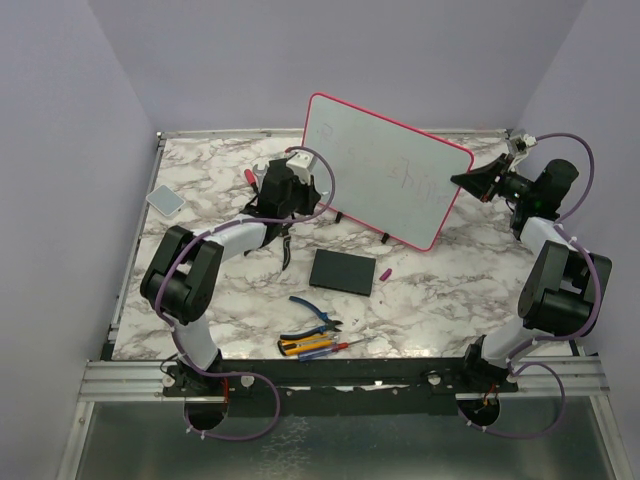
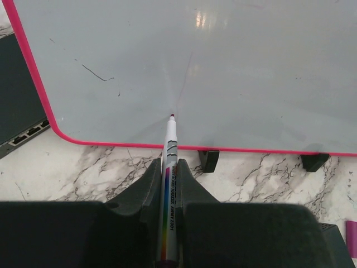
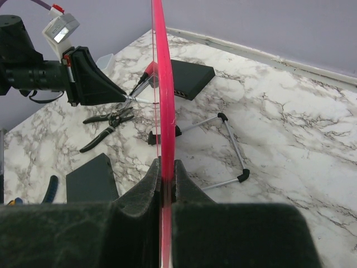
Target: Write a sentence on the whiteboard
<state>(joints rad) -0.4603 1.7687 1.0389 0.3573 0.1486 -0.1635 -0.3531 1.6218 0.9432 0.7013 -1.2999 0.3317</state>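
A marble-patterned table is being used as the support. The whiteboard is being propped on it on small black feet, tilted. A black slab, a pink cap, blue-handled pliers, screwdrivers and a grey pad are being carried on its surface

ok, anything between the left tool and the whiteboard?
Just the marker that the left tool grips, its tip at the whiteboard surface near the bottom frame. Seen in the left wrist view.

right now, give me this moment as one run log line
left gripper shut on marker | tip at whiteboard lower part | right gripper shut on whiteboard edge | sentence faint lettering on board
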